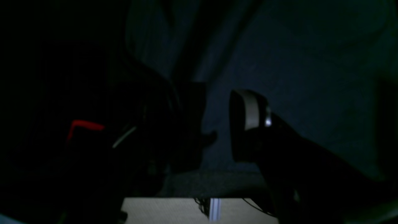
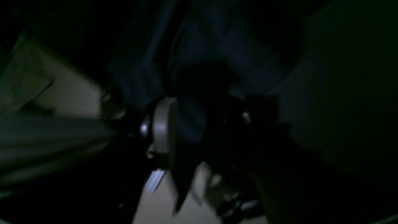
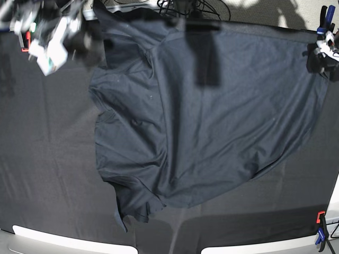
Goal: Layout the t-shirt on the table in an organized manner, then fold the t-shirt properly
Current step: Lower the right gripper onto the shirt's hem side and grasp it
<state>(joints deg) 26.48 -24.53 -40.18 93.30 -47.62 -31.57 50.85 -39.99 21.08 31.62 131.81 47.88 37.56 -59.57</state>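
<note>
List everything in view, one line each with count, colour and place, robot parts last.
t-shirt: one, dark slate-blue, spread rumpled across the middle and far side of the table.
table: one, covered in black creased cloth, pale rim at the near edge.
clamps: three seen in the base view, blue with red, one at the near right corner, one at the far right edge, one at the far left.
cables: a bundle, black, beyond the far edge.
left gripper: one, dark with a pale pad, open over the shirt at the table's far right.
right gripper: one, dark with a pale pad, jaws apart, nothing between them, far left.
</note>
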